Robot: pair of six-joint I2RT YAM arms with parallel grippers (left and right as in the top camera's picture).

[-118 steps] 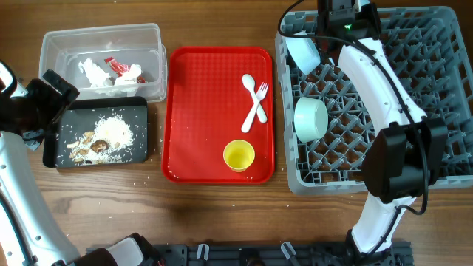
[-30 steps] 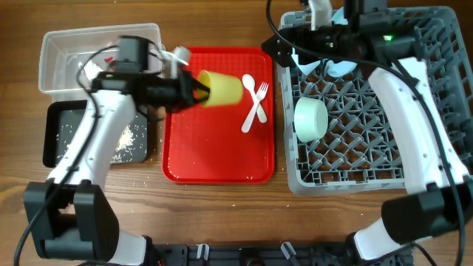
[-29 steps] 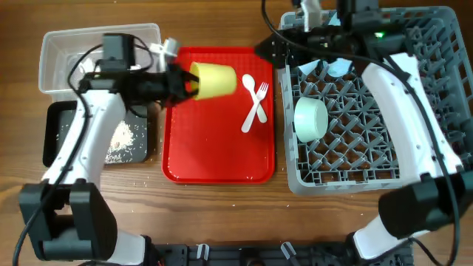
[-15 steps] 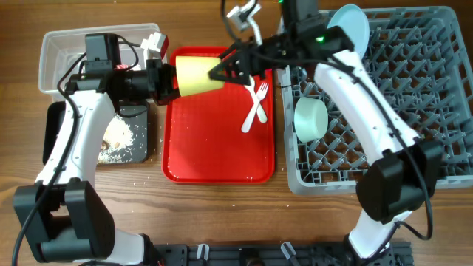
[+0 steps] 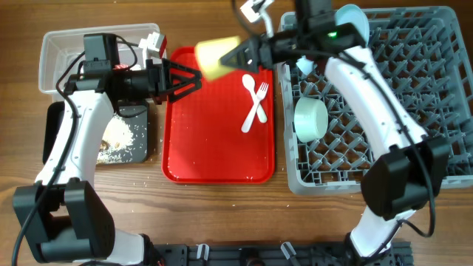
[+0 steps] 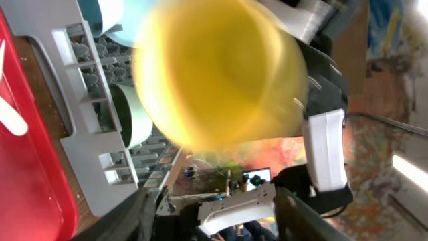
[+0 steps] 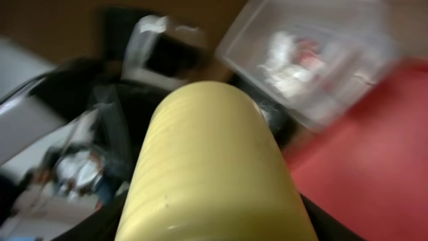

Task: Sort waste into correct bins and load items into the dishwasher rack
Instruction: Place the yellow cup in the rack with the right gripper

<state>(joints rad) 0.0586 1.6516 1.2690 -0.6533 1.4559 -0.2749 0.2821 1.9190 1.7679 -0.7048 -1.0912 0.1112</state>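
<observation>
The small yellow cup (image 5: 216,55) hangs on its side above the red tray's far edge, with my right gripper (image 5: 235,54) shut on its right end. In the right wrist view the cup (image 7: 214,161) fills the space between the fingers of the right gripper (image 7: 212,224). My left gripper (image 5: 188,77) stands open just left of the cup and apart from it. From the left wrist the cup (image 6: 214,73) blurs ahead of the spread left gripper (image 6: 217,224). A white spoon and fork (image 5: 255,100) lie on the tray. The grey rack (image 5: 429,111) holds a pale plate (image 5: 353,16) and a bowl (image 5: 311,118).
The clear tub (image 5: 63,44) at the far left holds crumpled white-and-red wrappers (image 5: 151,43). The black tray (image 5: 53,140) in front of it holds brown scraps and white crumbs (image 5: 118,137). The flat red tray (image 5: 214,148) lies between the bins and the rack.
The left gripper has let go of the yellow cup and opened. The right gripper has closed on the cup and carried it slightly right and away from the left fingers.
</observation>
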